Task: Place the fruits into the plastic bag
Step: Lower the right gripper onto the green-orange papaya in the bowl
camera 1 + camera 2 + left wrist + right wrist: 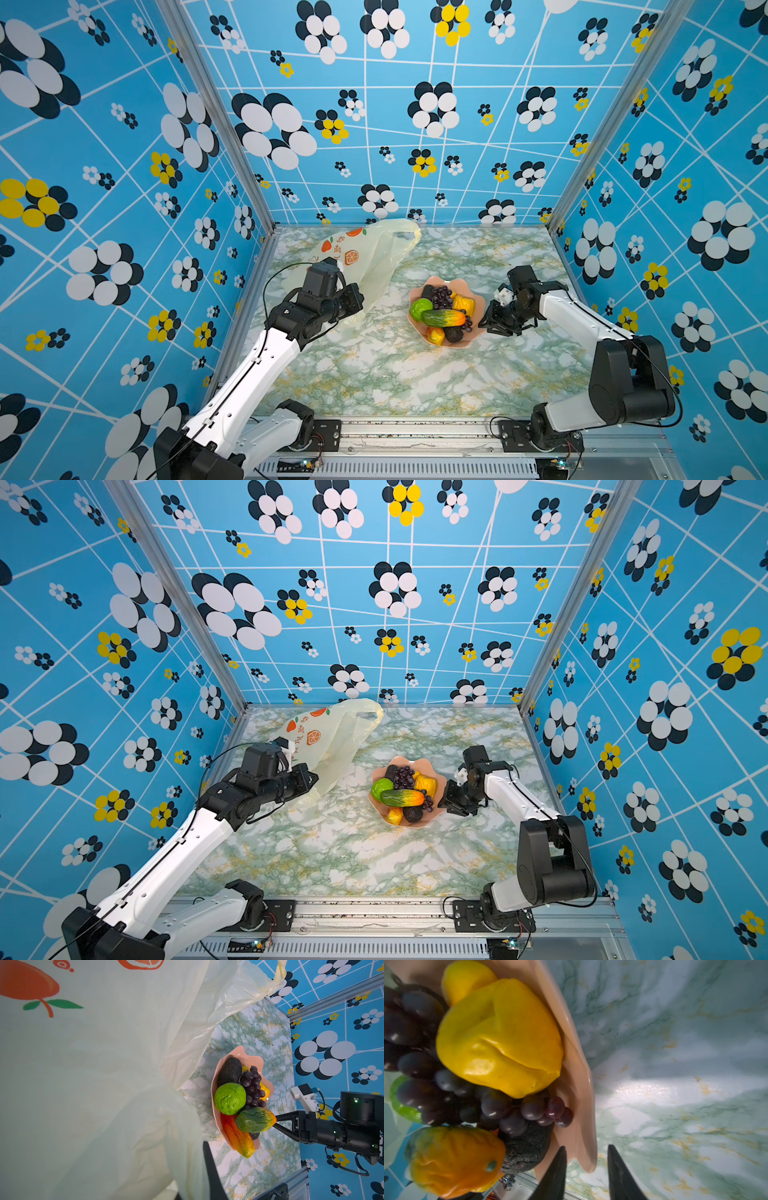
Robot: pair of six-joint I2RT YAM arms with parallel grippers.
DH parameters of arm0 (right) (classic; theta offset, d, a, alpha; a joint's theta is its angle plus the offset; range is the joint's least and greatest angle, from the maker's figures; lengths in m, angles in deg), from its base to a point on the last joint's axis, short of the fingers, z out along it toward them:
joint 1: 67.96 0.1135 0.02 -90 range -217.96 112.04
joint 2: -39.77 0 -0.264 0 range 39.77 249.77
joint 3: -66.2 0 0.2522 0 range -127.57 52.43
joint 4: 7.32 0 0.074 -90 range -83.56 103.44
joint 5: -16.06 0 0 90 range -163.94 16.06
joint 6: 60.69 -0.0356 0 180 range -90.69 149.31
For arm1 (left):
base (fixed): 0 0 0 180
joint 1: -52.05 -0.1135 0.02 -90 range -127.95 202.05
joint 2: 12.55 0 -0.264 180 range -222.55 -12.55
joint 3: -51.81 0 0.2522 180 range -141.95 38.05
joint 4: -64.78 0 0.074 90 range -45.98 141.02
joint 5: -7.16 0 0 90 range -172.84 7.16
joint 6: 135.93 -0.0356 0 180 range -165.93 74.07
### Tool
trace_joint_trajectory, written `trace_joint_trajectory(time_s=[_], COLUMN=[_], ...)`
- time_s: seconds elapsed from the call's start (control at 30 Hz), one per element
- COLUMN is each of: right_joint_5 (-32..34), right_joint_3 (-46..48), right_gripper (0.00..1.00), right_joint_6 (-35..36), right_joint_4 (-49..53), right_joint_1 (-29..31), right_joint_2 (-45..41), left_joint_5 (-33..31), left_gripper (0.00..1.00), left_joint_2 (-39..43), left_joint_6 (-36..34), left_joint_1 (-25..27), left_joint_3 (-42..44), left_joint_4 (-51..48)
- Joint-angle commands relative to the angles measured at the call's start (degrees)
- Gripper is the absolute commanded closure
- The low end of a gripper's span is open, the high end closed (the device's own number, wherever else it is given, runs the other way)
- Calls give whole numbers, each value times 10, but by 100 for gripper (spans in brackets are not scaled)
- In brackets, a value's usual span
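Note:
The fruits lie heaped in a pink scalloped bowl [478, 305]: a dark purple grape bunch [442, 297], a green-orange mango [442, 318], a green lime [420, 308], a yellow piece [463, 303] and a dark bumpy oval [454, 334]. The pale-yellow plastic bag [365, 257] slumps at the back left. My left gripper [355, 309] is shut on the bag's near edge. In the left wrist view one black finger [212, 1167] shows and the film [104, 1084] hides the other. My right gripper [484, 324] is open, its fingers either side of the bowl's rim [586, 1147].
The bowl stands right of the middle of the marbled tabletop [374, 374]. Blue patterned walls with metal corner posts [266, 216] close in the back and both sides. An aluminium rail [415, 432] carrying both arm bases runs along the front edge.

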Motion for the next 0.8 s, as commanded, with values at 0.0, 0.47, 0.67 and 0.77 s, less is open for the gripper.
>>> trace_joint_trajectory(time_s=[0.0, 0.47, 0.67, 0.77], right_joint_5=[27, -21, 58, 88], right_joint_3=[-1, -84, -113, -127], right_gripper=[52, 19, 10, 1], right_joint_6=[12, 464, 689, 733], right_joint_4=[51, 35, 94, 105], right_joint_1=[-1, 107, 197, 231], right_joint_2=[-48, -278, -210, -168], left_joint_5=[-25, -54, -47, -47], left_gripper=[100, 100, 100, 100], left_joint_2=[28, 77, 74, 76], left_joint_6=[-1, 3, 4, 6], left_joint_1=[2, -3, -6, -9], left_joint_3=[8, 34, 38, 39], left_joint_4=[-42, -67, -51, -46])
